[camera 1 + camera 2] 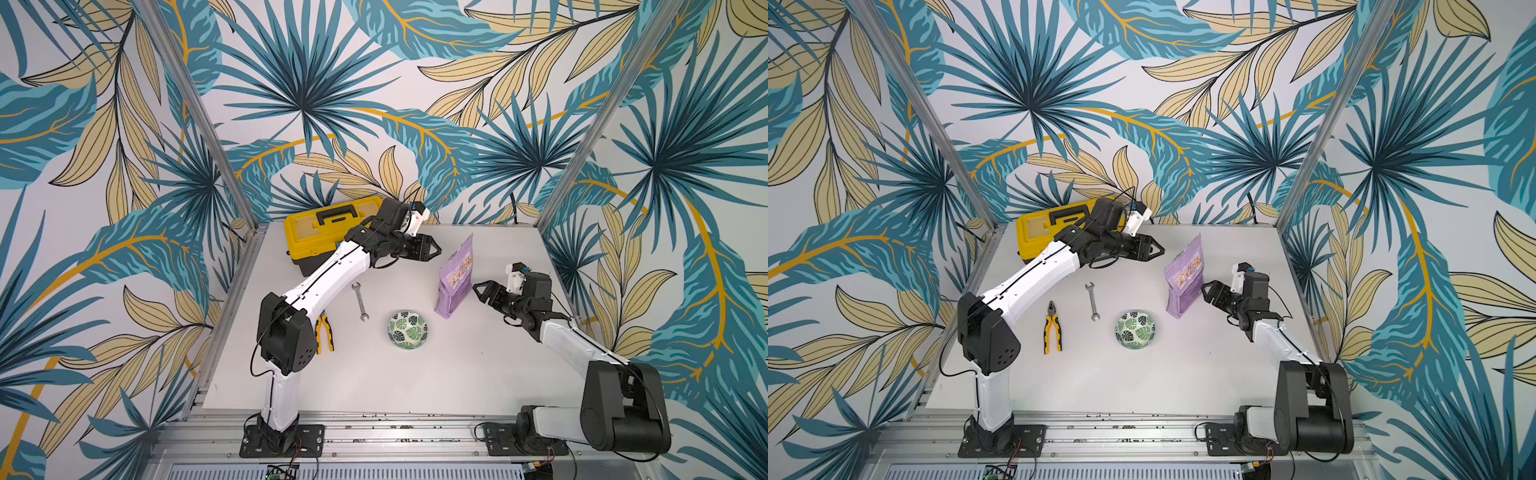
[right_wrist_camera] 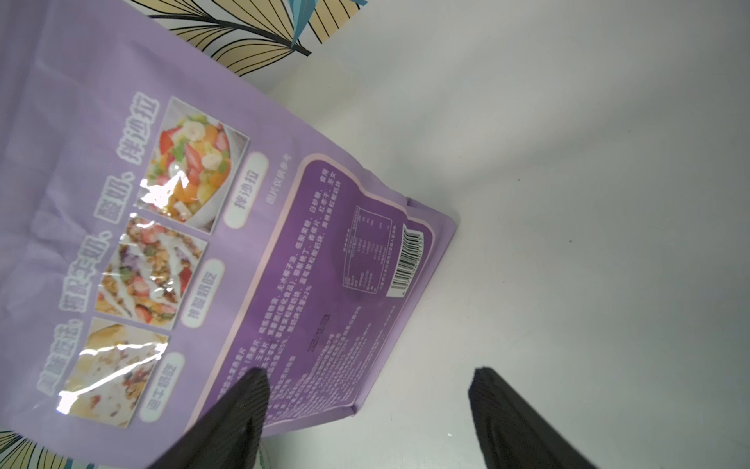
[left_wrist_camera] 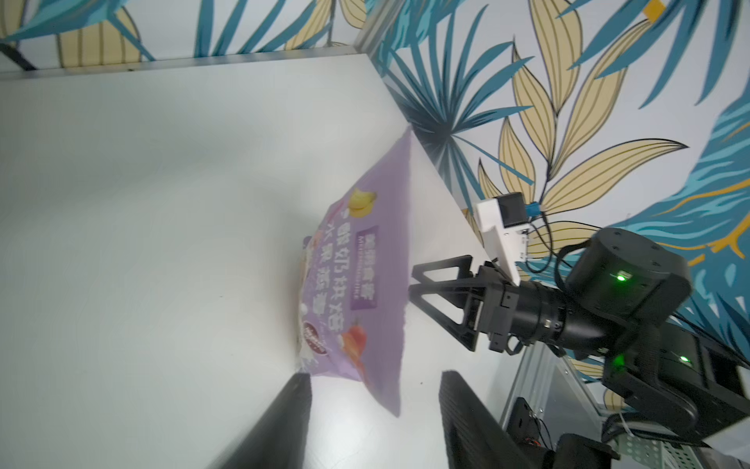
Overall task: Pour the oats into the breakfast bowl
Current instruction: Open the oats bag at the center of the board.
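The lilac pouch stands upright at the right back of the table; the oats inside it are hidden. The breakfast bowl, white with green leaves, sits in front of it to the left, its printed inside bare. My left gripper hangs open just left of the pouch's top, holding nothing. On the pouch's right side, my right gripper is open, one finger in front of the pouch's back face, near its base. The left wrist view shows the pouch's front.
A yellow toolbox stands at the back left under my left arm. A wrench and yellow-handled pliers lie left of the bowl. Patterned walls close in the table on three sides.
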Robot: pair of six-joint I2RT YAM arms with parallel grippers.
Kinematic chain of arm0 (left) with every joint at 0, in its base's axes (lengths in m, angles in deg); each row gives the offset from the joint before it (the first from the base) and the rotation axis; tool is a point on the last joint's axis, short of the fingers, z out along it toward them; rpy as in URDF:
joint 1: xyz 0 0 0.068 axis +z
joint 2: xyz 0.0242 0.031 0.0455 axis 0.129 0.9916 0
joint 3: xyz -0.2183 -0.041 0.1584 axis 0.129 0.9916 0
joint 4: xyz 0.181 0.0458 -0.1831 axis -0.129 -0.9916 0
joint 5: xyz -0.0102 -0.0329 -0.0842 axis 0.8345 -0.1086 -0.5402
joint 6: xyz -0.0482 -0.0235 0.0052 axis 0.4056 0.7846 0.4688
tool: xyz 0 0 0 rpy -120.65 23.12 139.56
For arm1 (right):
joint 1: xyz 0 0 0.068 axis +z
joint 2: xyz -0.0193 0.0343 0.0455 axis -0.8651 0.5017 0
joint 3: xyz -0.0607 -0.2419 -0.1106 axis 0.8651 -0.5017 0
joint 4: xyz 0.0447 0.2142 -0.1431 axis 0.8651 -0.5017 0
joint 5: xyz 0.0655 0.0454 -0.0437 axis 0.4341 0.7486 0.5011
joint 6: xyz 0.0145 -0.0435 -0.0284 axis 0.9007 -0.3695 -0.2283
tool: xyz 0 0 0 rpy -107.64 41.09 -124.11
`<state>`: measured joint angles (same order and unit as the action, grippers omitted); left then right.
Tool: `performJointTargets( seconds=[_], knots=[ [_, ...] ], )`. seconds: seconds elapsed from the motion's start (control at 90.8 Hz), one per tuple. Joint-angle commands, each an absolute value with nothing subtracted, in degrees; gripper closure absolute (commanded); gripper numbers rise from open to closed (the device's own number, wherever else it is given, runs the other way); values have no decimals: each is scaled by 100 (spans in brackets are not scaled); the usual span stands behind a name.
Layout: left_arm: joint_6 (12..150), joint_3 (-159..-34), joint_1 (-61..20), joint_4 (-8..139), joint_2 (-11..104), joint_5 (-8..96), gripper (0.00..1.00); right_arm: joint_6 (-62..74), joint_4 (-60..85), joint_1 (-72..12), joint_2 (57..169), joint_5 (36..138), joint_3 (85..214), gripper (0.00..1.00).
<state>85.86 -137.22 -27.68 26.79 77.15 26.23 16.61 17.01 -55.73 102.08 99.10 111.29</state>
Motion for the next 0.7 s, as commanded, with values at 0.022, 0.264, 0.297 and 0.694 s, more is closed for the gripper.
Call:
performJointTargets(
  seconds=[0.022,0.264,0.297,0.694],
  knots=[
    [8338,-14342,-2929,2355,8076,2236,46,1569,1496,-5594,10251,10076,11227,17],
    [8121,-15390,-2950,1773,8869,2437,51,1527,1405,-5594,10225,10094,11259,17],
    [8113,-15513,-2950,1715,8952,2435,52,1512,1390,-5594,10220,10085,11270,17],
    [8124,-15799,-2937,1810,9259,2547,68,1498,1362,-5594,10231,10113,11326,17]
  ],
)
